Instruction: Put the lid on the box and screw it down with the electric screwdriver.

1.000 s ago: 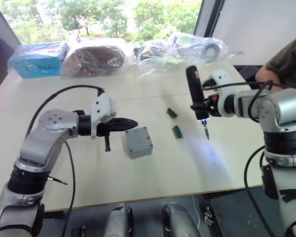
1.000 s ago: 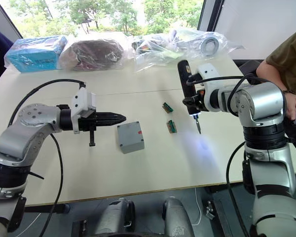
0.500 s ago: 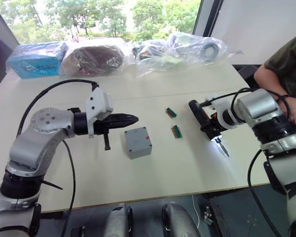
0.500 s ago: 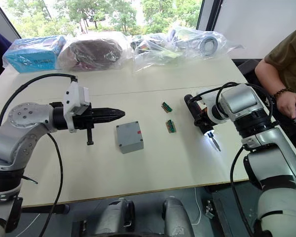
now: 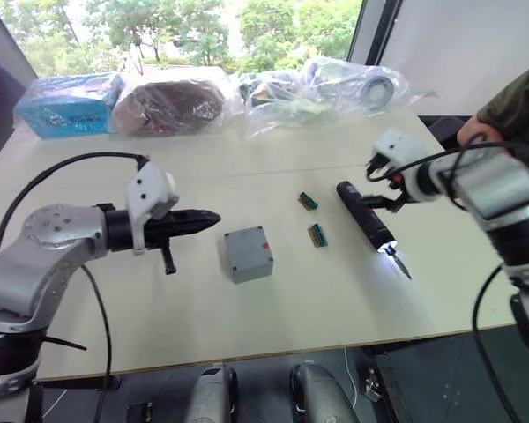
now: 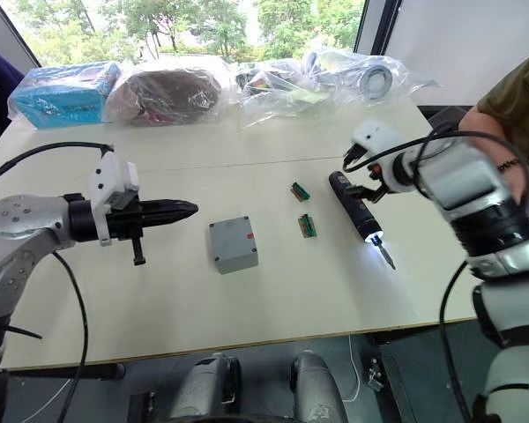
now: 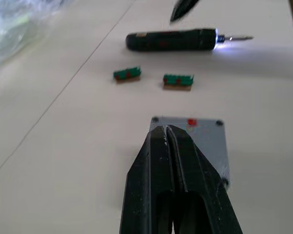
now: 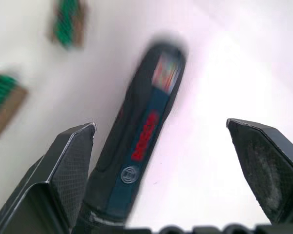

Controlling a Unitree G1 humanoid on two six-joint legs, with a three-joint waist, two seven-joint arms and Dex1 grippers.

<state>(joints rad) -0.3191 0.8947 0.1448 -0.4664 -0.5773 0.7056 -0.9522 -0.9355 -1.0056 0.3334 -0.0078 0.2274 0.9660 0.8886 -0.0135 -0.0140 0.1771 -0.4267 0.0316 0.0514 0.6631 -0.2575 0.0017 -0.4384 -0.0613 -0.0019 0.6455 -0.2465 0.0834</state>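
Now electric screwdriver (image 5: 364, 215) lies flat on desk (image 5: 273, 300), right of centre, tip lit, beside two green pieces (image 5: 312, 218); right gripper (image 6: 371, 189) just above its butt end, jaws spread wide, empty. Box (image 5: 248, 254) mid-frame, lid (image 7: 195, 139) on top. Left gripper (image 5: 204, 216) left of box, jaws pressed together, empty

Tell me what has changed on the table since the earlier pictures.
The right gripper lowered the slim black electric screwdriver onto the table, released it, and now stands open above it. The shut left gripper drew back from the closed grey plastic box. Box and two green circuit pieces stayed put.
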